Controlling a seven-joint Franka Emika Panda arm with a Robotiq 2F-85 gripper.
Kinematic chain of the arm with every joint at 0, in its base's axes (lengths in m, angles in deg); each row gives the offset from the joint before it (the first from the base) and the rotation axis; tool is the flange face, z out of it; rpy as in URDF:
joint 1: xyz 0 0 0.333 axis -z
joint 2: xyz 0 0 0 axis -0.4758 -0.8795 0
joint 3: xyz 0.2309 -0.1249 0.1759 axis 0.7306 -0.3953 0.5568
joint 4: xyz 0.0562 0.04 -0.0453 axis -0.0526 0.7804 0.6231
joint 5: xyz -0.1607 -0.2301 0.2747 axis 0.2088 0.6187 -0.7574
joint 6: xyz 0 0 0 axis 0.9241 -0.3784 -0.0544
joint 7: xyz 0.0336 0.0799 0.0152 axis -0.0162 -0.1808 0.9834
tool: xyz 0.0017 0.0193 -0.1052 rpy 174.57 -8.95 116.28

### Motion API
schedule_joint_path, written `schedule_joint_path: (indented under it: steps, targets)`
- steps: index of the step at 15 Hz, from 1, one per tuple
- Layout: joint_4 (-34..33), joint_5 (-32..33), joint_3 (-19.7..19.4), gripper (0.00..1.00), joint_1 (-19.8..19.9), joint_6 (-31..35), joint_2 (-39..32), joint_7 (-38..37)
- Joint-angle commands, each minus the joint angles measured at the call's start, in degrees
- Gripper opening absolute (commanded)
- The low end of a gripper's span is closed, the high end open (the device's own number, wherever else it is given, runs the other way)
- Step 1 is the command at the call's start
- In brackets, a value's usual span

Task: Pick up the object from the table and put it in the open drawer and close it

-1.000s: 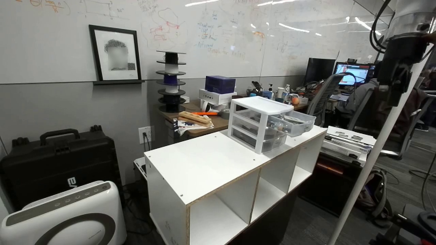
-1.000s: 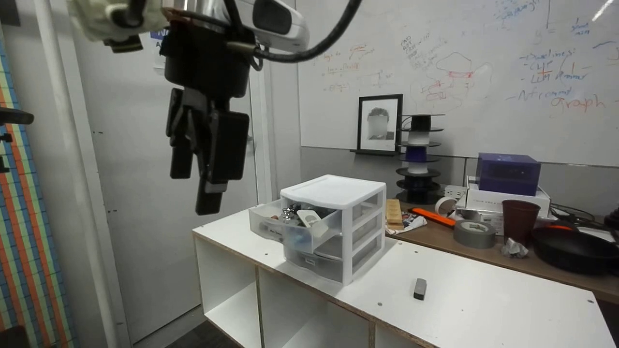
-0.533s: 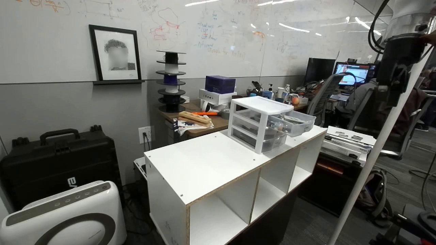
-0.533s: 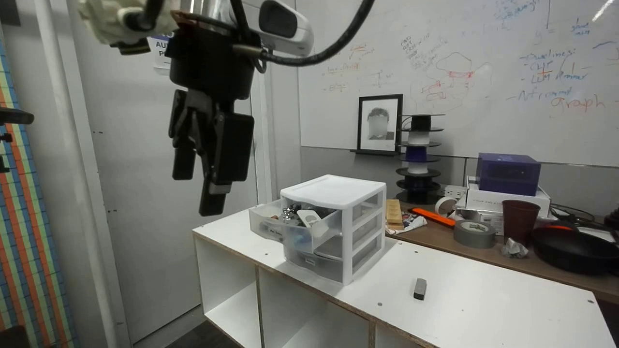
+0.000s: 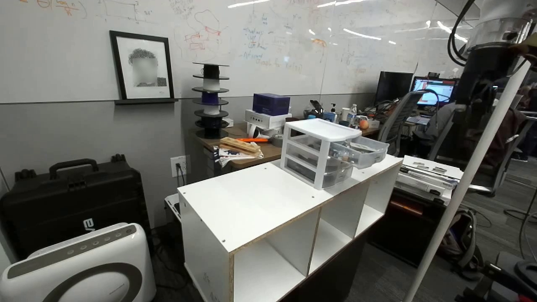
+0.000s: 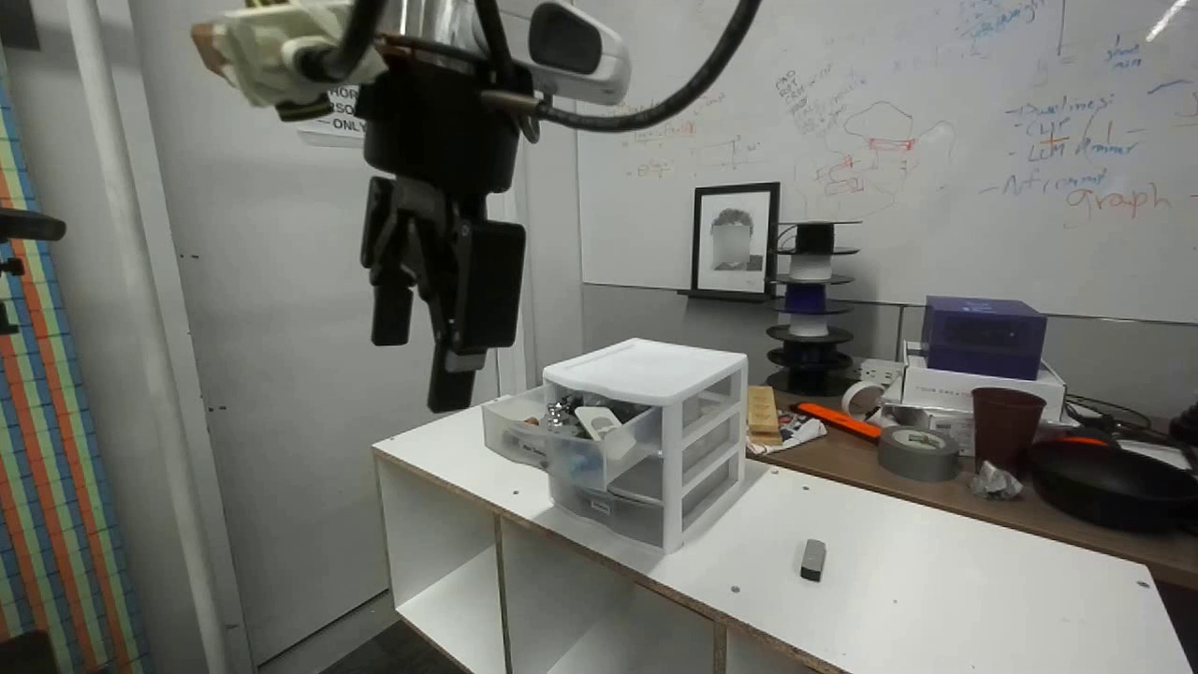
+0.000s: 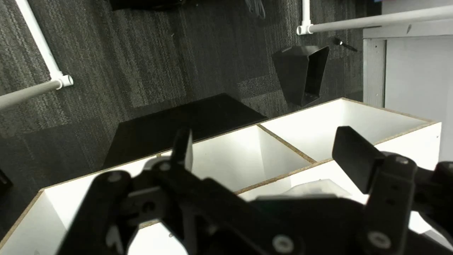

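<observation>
A small grey oblong object (image 6: 812, 560) lies on the white table (image 6: 945, 608) beside the drawer unit in an exterior view. I cannot make it out in the exterior view that shows the table (image 5: 247, 205) from its other end. The translucent drawer (image 6: 585, 463) is pulled out of the white-framed unit (image 6: 646, 370) and holds small items; it also shows pulled out there (image 5: 371, 157). My gripper (image 6: 421, 351) is open and empty, high above the table's far end, up and beside the drawer. The wrist view shows its fingers (image 7: 263, 145) wide apart, with the drawer's edge (image 7: 315, 187) partly hidden below.
Behind the table stands a brown desk with a spool stack (image 6: 810, 309), grey tape roll (image 6: 919, 454), dark red cup (image 6: 1006, 426) and black pan (image 6: 1114, 482). A white pole (image 5: 457, 197) stands near the arm. A black bin (image 7: 300, 72) is on the floor.
My gripper has moved right toward the drawer unit in an exterior view, still open. The grey object, the drawer and the table have not moved.
</observation>
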Motion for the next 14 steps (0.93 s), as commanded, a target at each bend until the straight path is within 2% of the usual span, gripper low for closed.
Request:
schedule_joint_path:
  steps: [1,5,9,11,14]
  targets:
    - [-5.9,-1.7,-0.4,1.0,0.5,0.7,-5.7,2.4]
    - [-12.4,-1.5,-0.8,1.0,1.0,-0.4,-12.4,5.8]
    - [-19.8,-5.8,-0.7,1.0,2.4,5.5,-21.3,6.4]
    - [-23.6,-9.5,0.1,1.0,3.4,9.0,-26.1,6.4]
    - [-28.9,-11.2,1.9,1.0,5.0,12.2,-32.7,6.5]
